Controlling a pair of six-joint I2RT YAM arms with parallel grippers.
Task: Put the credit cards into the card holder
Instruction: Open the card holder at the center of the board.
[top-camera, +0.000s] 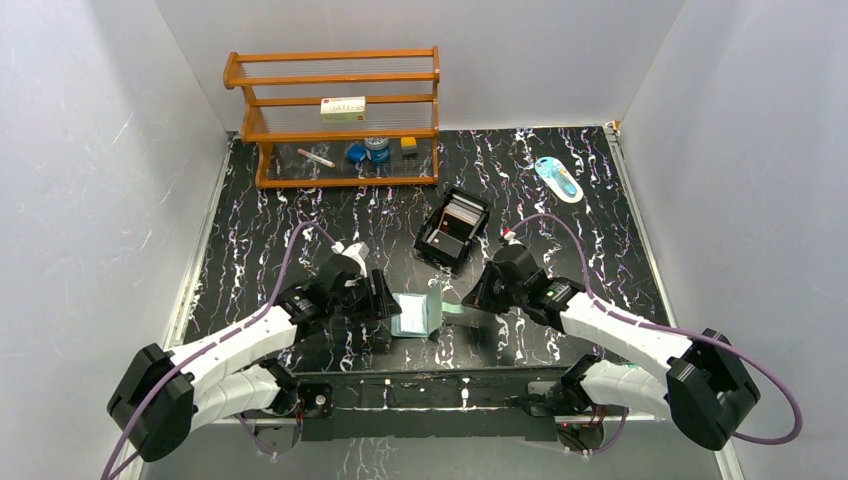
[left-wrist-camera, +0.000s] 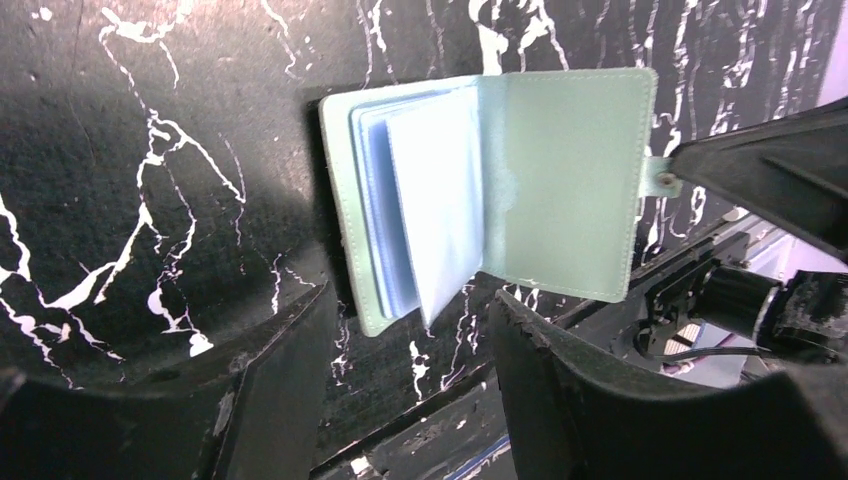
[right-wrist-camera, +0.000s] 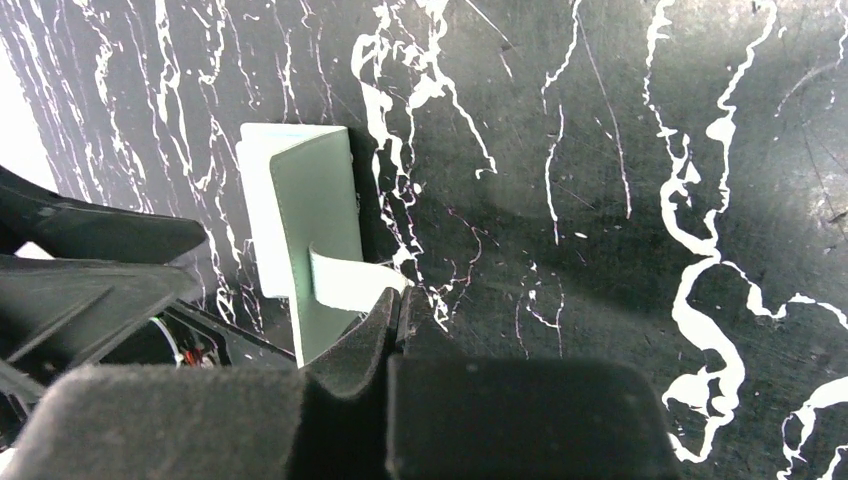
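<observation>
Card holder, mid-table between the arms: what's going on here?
The right gripper is shut on the snap tab of the card holder and holds its cover open. The left gripper is open and empty, with its jaws on either side of the near edge of the inner pockets. No card shows in the pockets. The credit cards sit in the black box behind.
</observation>
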